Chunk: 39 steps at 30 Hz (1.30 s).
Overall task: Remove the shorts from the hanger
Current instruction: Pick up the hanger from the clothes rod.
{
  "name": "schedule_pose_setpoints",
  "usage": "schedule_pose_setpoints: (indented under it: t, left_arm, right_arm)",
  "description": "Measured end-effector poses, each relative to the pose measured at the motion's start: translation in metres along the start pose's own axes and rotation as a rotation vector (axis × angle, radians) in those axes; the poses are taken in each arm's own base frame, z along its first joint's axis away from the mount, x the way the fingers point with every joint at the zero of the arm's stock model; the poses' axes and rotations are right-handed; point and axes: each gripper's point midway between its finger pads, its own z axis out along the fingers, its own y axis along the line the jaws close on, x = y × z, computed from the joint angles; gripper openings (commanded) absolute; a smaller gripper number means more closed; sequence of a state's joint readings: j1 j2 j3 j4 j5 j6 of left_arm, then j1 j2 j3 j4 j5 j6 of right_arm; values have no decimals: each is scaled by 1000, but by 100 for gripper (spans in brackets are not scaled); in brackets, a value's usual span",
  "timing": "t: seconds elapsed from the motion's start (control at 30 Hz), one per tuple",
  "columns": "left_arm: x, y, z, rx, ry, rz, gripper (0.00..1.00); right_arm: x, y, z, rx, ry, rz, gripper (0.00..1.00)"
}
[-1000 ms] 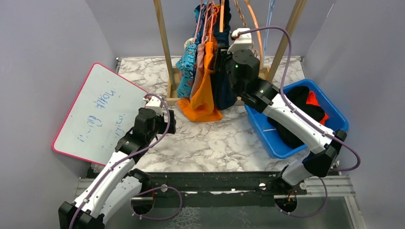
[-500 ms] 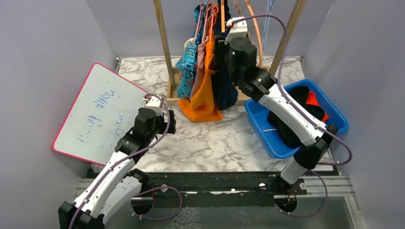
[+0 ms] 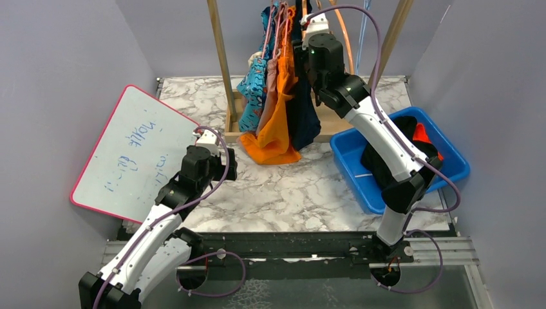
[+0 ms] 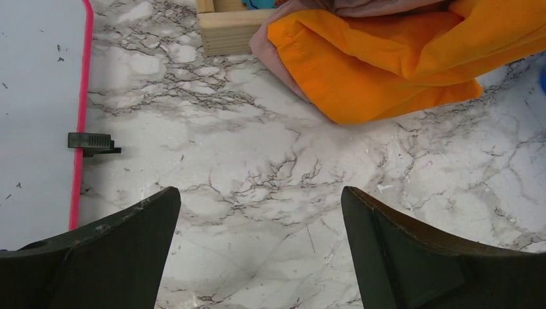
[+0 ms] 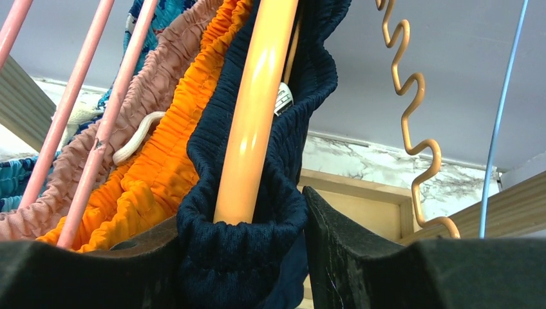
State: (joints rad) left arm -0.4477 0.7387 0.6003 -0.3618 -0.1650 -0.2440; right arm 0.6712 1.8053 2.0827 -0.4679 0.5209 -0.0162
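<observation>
Plain lavender-grey walls [image 3: 64, 51] enclose a white, grey-veined marble-patterned table [image 3: 290, 187].

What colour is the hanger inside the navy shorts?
Orange; the hanger shows best in the right wrist view.

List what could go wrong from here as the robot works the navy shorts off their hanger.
1. The right claw pinches the navy shorts at the waistband, with the orange hanger bar threaded through it; a pull may drag the hanger along.
2. The orange shorts press against the navy pair and could snag.
3. The left claw hovers open low over the table, so nothing steadies the hanger.
</observation>
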Motion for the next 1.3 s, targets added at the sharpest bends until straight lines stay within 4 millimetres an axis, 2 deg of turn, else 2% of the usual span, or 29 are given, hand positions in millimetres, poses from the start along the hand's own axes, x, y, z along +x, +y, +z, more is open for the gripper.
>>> schedule_pose_setpoints:
  t: [0.17,0.4,0.83,1.3]
  left_arm:
    - [-1,0,-1,1,-4,-1,98]
    - [-3,0,-3,4,-16,-3,98]
    - [-5,0,-4,5,-23,-4,98]
    - [-5,0,-5,6,-26,-5,98]
  right_arm:
    - [-2,-6,2,6,-5,1,2]
    - [-2,-11,-1,12,-67,6,2]
    - [-36,-15,-8,-8,-242,57,2]
    - [-37,-19,-11,-63,-326,77,2]
